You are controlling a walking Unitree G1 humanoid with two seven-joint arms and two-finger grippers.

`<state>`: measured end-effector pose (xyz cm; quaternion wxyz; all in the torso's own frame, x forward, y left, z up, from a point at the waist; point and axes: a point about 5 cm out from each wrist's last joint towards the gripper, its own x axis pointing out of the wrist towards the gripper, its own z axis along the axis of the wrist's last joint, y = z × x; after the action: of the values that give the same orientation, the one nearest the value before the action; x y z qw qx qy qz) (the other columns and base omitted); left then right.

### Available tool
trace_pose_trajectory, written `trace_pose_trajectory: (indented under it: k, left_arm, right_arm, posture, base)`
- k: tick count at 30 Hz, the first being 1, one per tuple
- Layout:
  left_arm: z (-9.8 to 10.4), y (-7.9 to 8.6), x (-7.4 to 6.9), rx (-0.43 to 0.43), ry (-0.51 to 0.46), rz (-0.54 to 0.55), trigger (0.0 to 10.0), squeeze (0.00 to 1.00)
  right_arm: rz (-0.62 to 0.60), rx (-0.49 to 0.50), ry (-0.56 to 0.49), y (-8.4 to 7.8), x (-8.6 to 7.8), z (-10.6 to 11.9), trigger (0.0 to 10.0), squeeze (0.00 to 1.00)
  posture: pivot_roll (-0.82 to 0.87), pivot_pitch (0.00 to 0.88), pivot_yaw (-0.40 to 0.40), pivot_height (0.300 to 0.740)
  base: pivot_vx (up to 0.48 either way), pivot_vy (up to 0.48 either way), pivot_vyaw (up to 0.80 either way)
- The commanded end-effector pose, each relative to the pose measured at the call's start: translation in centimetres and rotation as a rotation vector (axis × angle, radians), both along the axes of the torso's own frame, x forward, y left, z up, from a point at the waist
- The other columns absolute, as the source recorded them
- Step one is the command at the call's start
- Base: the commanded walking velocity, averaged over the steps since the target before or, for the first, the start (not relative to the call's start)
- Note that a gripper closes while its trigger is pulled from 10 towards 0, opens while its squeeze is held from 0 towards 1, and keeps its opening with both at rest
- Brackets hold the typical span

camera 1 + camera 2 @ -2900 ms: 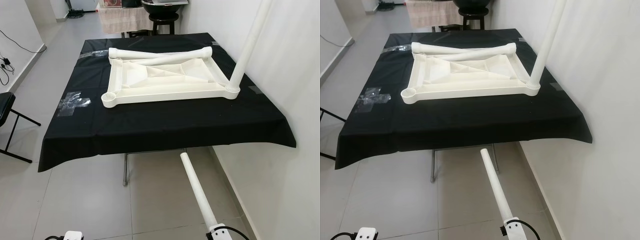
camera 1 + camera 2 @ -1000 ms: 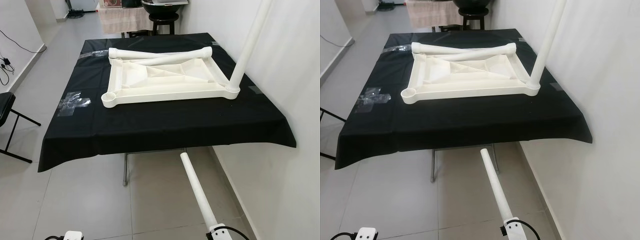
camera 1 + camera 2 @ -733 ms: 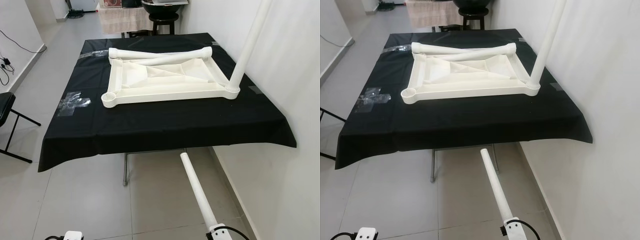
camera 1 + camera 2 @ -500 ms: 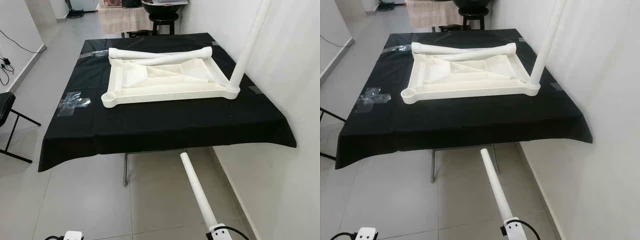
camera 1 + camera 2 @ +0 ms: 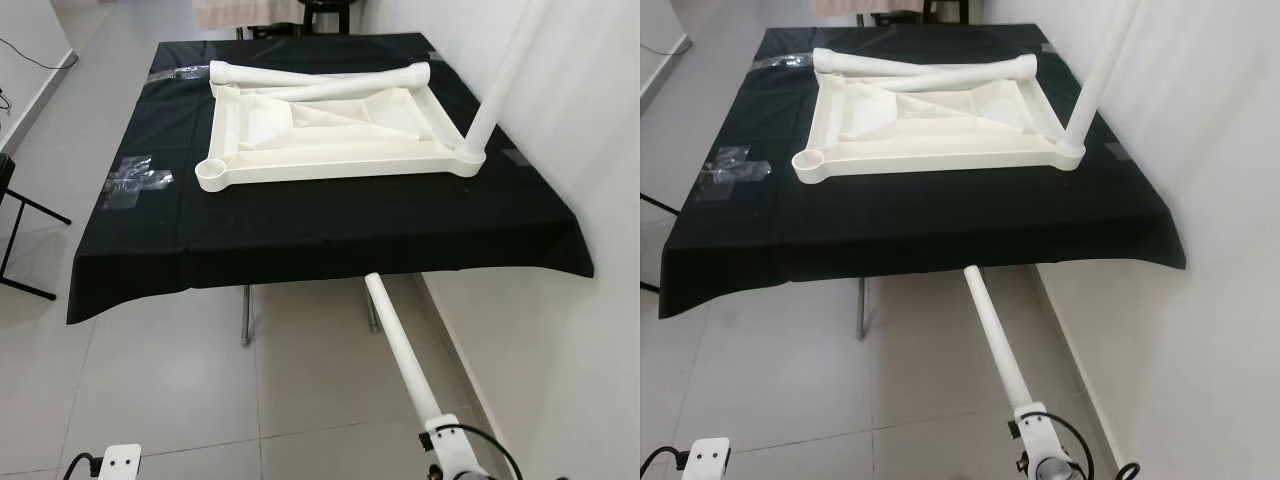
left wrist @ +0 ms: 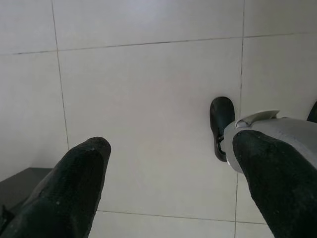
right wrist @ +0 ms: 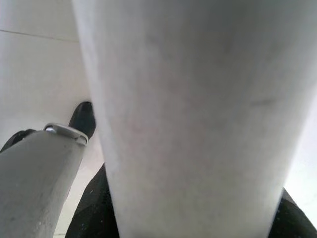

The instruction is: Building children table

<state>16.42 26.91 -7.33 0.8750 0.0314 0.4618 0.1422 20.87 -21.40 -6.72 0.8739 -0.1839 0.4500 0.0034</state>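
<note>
Camera nearer; held table leg angled toward table.

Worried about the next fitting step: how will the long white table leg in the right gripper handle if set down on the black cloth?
The table leg is a smooth round tube, so it would probably roll on the black cloth. It looks straight and stiff, likely hollow and light. Held at one end by the right gripper, its far tip may swing.

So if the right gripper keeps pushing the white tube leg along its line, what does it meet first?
Probably the hanging front edge of the black tablecloth; the long white tube leg in the right gripper points at it, though depth is unclear.
</note>
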Motion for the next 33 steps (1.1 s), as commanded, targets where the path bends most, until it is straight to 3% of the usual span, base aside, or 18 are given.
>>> trace_pose_trajectory:
  k: [1,3,5,7,9,11,12,13,15,18,21,24,25,28,29,30,32,33]
  left_arm:
    - [-0.4,0.2,-1.0,-0.005,0.025,0.03,10.0,0.0]
    - [0.5,0.9,0.2,0.03,-0.057,0.031,10.0,0.0]
    - [0.5,0.9,0.2,0.03,-0.057,0.031,10.0,0.0]
    - [1.5,1.3,1.5,0.047,-0.145,0.011,10.0,0.0]
    - [1.5,1.3,1.5,0.047,-0.145,0.011,10.0,0.0]
    - [1.9,1.4,1.9,0.056,-0.178,-0.034,10.0,0.0]
    - [1.9,1.4,1.8,0.062,-0.185,-0.06,10.0,0.0]
    - [1.9,1.4,1.8,0.062,-0.185,-0.06,10.0,0.0]
    - [2.4,1.5,2.1,0.069,-0.233,-0.122,10.0,0.0]
    - [2.6,1.4,2.3,0.065,-0.255,-0.136,10.0,0.0]
    - [5.4,0.5,5.1,0.02,-0.49,-0.297,10.0,0.0]
    - [5.8,0.3,5.4,0.011,-0.524,-0.32,10.0,0.0]
    - [7.9,-0.8,7.0,-0.008,-0.638,-0.429,10.0,0.0]
    - [8.5,-1.2,7.3,-0.013,-0.67,-0.461,10.0,0.0]
    - [9.9,-2.1,8.0,-0.05,-0.737,-0.513,10.0,0.0]
    - [12.6,-4.3,8.9,-0.12,-0.847,-0.622,10.0,0.0]
    - [12.6,-4.3,8.9,-0.12,-0.847,-0.622,10.0,0.0]
    - [14.4,-5.8,9.5,-0.148,-0.908,-0.681,10.0,0.0]
  right_arm:
    - [0.016,-0.014,-0.011,-0.3,-0.1,0.1,10.0,0.0]
    - [0.101,0.025,-0.177,-0.3,2.9,2.3,10.0,0.0]
    - [0.101,0.025,-0.177,-0.3,2.9,2.3,10.0,0.0]
    - [0.209,0.164,-0.348,0.4,5.3,4.7,10.0,0.0]
    - [0.209,0.164,-0.348,0.4,5.3,4.7,10.0,0.0]
    - [0.416,0.293,-0.438,1.4,5.6,6.1,10.0,0.0]
    - [0.544,0.3,-0.448,1.7,5.3,6.5,10.0,0.0]
    - [0.544,0.3,-0.448,1.7,5.3,6.5,10.0,0.0]
    - [0.693,0.286,-0.502,2.6,5.4,7.5,10.0,0.0]
    - [0.703,0.274,-0.53,2.8,5.8,7.9,10.0,0.0]
    - [0.681,0.371,-0.699,3.9,8.2,11.6,10.0,0.0]
    - [0.687,0.387,-0.712,3.9,8.4,11.8,10.0,0.0]
    - [0.651,0.492,-0.749,4.8,9.3,13.4,10.0,0.0]
    - [0.648,0.528,-0.761,5.1,9.4,13.9,10.0,0.0]
    - [0.628,0.577,-0.792,5.7,9.8,14.8,10.0,0.0]
    - [0.572,0.658,-0.88,6.9,10.5,16.7,10.0,0.0]
    - [0.572,0.658,-0.88,6.9,10.5,16.7,10.0,0.0]
    - [0.546,0.713,-0.926,7.7,10.9,17.9,10.0,0.0]
  posture:
    - [0.05,0.186,-0.058,0.74]
    - [0.05,0.173,-0.061,0.74]
    - [0.05,0.173,-0.061,0.74]
    - [0.05,0.157,-0.061,0.74]
    - [0.05,0.157,-0.061,0.74]
    - [0.04,0.152,-0.057,0.74]
    - [0.04,0.147,-0.053,0.74]
    - [0.04,0.147,-0.053,0.74]
    - [0.04,0.144,-0.051,0.74]
    - [0.04,0.144,-0.051,0.74]
    - [0.04,0.141,-0.051,0.74]
    - [0.04,0.139,-0.049,0.74]
    - [0.03,0.137,-0.047,0.74]
    - [0.03,0.137,-0.047,0.74]
    - [0.03,0.132,-0.044,0.74]
    - [0.03,0.13,-0.041,0.74]
    - [0.03,0.13,-0.041,0.74]
    - [0.03,0.127,-0.04,0.74]
  base:
    - [0.0,0.0,0.0]
    - [0.0,0.0,0.0]
    - [0.0,0.0,0.0]
    - [0.0,0.0,0.0]
    - [0.0,0.0,0.0]
    - [0.0,0.0,0.0]
    - [0.0,0.0,0.0]
    - [0.0,0.0,0.0]
    - [0.0,0.0,0.0]
    - [0.0,0.0,0.0]
    - [0.0,0.0,0.0]
    - [0.0,0.0,0.0]
    - [0.0,0.0,0.0]
    - [0.0,0.0,0.0]
    - [0.0,0.0,0.0]
    - [0.0,0.0,0.0]
    - [0.0,0.0,0.0]
    - [0.0,0.0,0.0]
